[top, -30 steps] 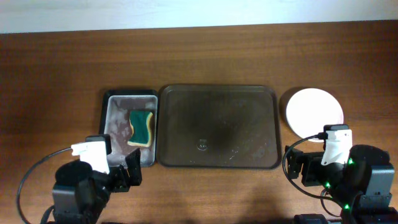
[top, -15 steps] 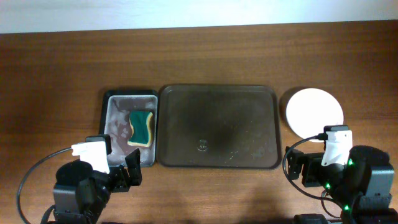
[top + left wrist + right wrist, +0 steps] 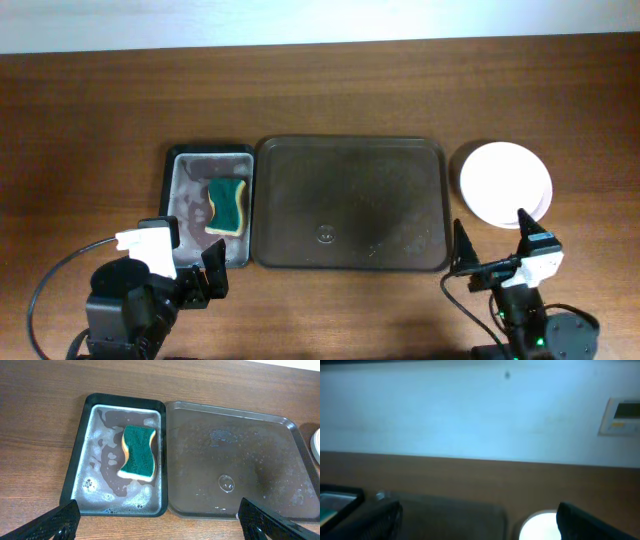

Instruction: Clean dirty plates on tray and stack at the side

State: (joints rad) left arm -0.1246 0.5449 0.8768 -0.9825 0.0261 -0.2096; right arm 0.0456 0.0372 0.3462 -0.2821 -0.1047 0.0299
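The dark brown tray (image 3: 350,204) lies at the table's middle, bare of plates and wet; it also shows in the left wrist view (image 3: 235,465) and dimly in the right wrist view (image 3: 450,517). A stack of plates (image 3: 505,181) with a white one on top sits right of the tray; it shows in the right wrist view (image 3: 540,527). My left gripper (image 3: 190,275) is open and empty near the front edge, its fingertips at the bottom corners of its wrist view (image 3: 160,522). My right gripper (image 3: 490,250) is open and empty, tilted up, in front of the plates.
A smaller black tray (image 3: 210,205) with soapy water holds a green and yellow sponge (image 3: 229,204) left of the brown tray; it also shows in the left wrist view (image 3: 120,455), as does the sponge (image 3: 138,452). A pale wall rises behind the table (image 3: 470,410).
My right arm has tilted its gripper upward, so its camera now looks across the table at the wall. The left arm has not moved.
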